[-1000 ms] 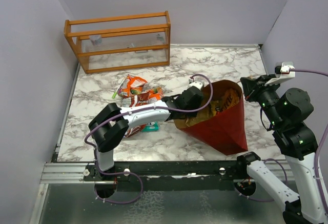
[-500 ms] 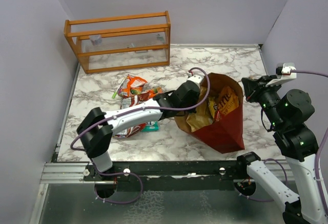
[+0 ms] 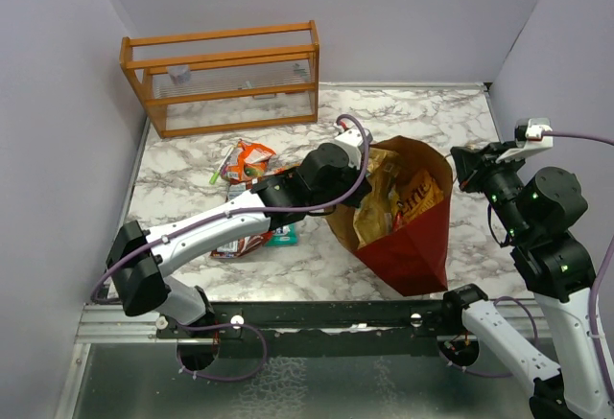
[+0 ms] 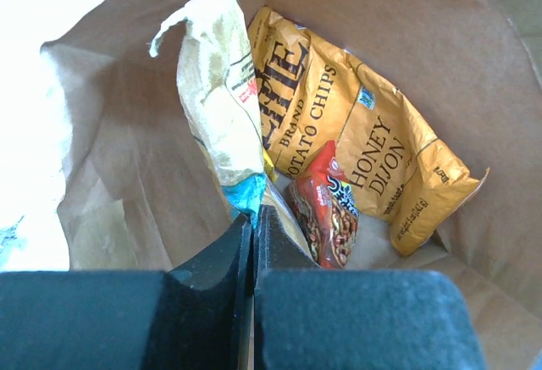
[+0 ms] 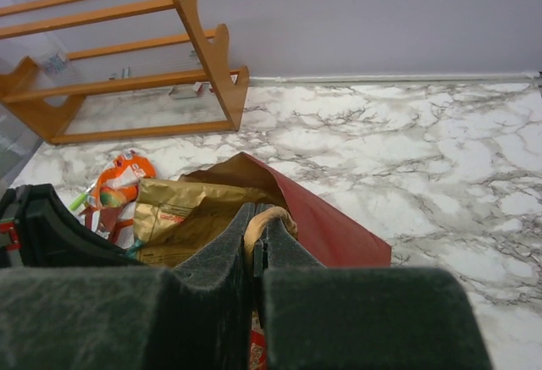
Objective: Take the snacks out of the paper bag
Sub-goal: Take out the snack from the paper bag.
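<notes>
Yellow packet [image 4: 356, 133] reading "POTATO CHIPS HONEY DIJON" in dark red paper bag [image 3: 417, 246], left gripper [image 4: 254, 218] clenched on pale gold packet [image 4: 216, 99] at its 9 o'clock, right gripper [image 5: 257, 228] seemingly pinching cord handle [image 5: 275, 212]

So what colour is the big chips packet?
The big crinkly chips packet is golden yellow, clearest in left wrist view.

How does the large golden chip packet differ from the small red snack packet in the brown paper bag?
The golden chip packet is far larger than the red snack packet. The golden bears dark lettering, the red a blue logo. The red overlaps the golden. Both lie in the paper bag.
</notes>
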`<move>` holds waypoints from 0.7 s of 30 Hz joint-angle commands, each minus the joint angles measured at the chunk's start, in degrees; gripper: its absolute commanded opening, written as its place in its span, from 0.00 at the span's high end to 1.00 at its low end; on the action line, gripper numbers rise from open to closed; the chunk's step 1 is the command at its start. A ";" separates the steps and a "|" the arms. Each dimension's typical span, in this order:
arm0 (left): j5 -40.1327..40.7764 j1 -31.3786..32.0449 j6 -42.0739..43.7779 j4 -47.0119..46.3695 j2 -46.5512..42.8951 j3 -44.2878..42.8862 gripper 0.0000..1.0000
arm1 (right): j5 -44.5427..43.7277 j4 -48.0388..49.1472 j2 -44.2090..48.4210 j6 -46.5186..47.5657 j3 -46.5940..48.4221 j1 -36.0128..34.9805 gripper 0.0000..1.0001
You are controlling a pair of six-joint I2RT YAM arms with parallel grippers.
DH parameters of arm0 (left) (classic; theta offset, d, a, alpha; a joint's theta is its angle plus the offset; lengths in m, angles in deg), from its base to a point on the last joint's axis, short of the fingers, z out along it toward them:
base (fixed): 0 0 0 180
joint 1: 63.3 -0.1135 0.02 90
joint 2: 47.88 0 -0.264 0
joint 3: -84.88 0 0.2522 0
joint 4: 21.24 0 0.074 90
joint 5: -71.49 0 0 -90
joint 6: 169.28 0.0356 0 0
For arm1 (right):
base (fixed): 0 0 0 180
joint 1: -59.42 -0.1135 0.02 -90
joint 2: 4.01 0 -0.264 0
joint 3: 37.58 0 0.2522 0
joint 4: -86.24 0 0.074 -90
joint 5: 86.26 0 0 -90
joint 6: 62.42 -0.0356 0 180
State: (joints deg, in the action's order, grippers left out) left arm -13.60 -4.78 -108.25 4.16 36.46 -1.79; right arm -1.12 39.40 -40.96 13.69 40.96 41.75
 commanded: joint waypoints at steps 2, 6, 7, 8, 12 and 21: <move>-2.39 0.18 2.13 -4.21 -5.47 0.41 1.00 | -0.83 3.73 0.63 -0.13 0.87 -0.08 0.98; -2.77 0.19 2.97 -4.46 -7.26 0.59 1.00 | -0.62 3.72 0.56 -0.20 1.11 -0.08 0.98; -2.95 0.20 3.15 -4.50 -7.56 0.57 1.00 | -0.66 3.69 0.64 -0.25 1.07 -0.08 0.98; -3.15 0.12 3.20 -4.56 -7.82 0.57 1.00 | -0.53 3.60 0.65 -0.26 1.14 -0.08 0.98; -4.01 0.17 3.52 -5.45 -9.63 0.66 1.00 | -0.60 3.37 0.78 -0.54 0.93 -0.10 0.98; -3.61 0.15 4.34 -5.55 -11.84 0.65 1.00 | -0.54 2.99 0.92 -0.67 0.86 -0.08 0.98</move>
State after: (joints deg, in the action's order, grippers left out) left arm -16.14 -4.78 -104.86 2.91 27.65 -1.06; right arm -1.12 39.42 -40.96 13.66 40.94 41.75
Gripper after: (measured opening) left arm 0.012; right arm 0.020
